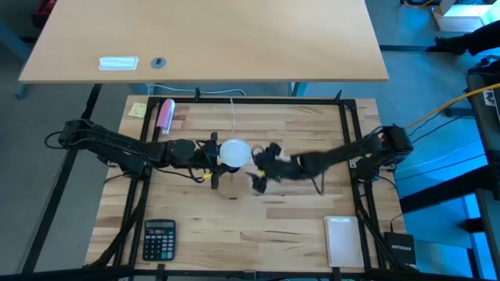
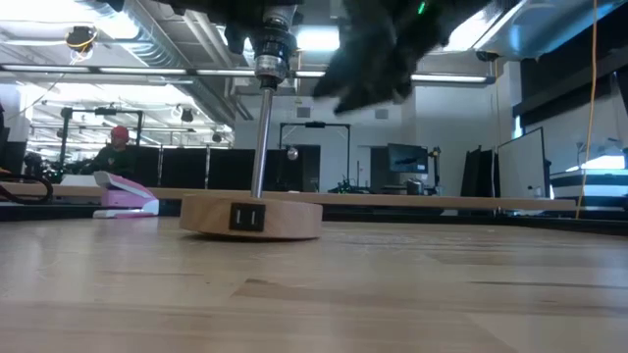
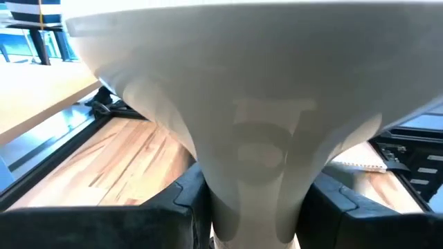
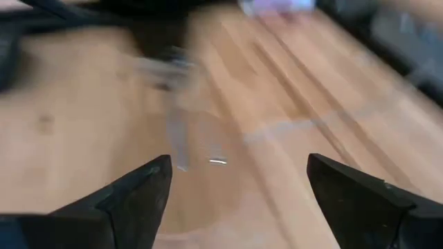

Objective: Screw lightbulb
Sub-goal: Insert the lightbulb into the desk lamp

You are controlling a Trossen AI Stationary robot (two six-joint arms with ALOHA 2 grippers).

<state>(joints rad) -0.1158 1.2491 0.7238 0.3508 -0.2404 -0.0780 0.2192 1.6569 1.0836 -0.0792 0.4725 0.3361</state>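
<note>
- My left gripper (image 3: 252, 207) clamps the lightbulb (image 3: 242, 104) by its neck, fingers (image 3: 173, 207) either side, leaving the screw base free.
- Bulb sits at table centre over the wooden lamp base (image 2: 252, 216); long axis vertical, globe up, base down at the socket on the metal stem (image 2: 261, 137).
- Right gripper (image 4: 235, 187) spread wide, empty, just beside the bulb.

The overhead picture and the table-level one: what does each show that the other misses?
Only overhead: the white bulb in the left hand, a calculator and a notepad. Only table-level: the wooden base's black front switch and a distant person. Both: the pink stapler and the table.
</note>
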